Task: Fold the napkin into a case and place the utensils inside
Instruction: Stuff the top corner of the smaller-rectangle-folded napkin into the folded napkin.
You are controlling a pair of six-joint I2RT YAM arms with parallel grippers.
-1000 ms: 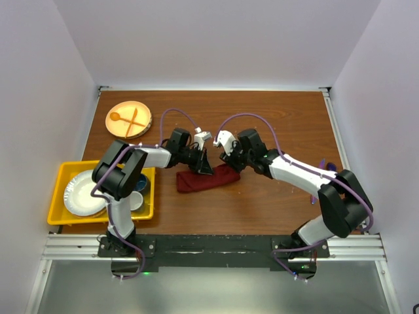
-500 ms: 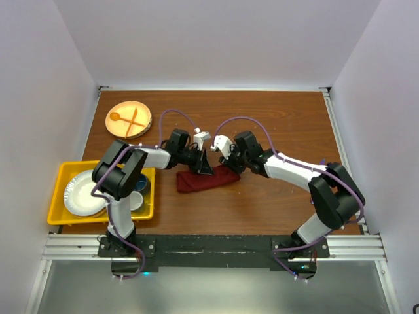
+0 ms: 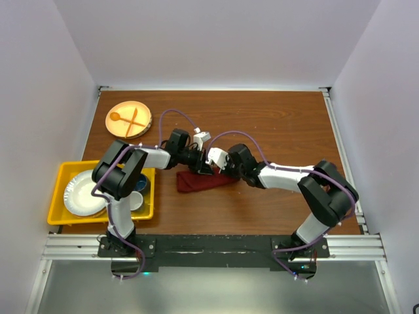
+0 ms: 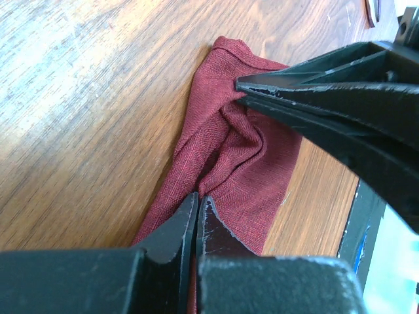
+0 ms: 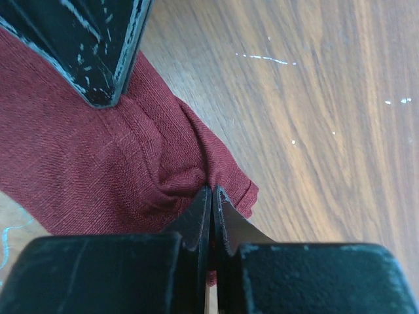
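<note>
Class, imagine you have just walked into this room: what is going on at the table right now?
Two robot arms are working on a dark red napkin that lies bunched in a rough strip in the middle of the wooden table. The left gripper is shut, pinching a fold of the cloth. The right gripper is shut on the cloth close beside it, near the right end. The napkin is not yet a neat case, and no utensils are in it.

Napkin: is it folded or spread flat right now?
Folded, roughly: the napkin lies as a narrow, wrinkled strip on the table. The left gripper and right gripper are each shut on a bunched fold.
</note>
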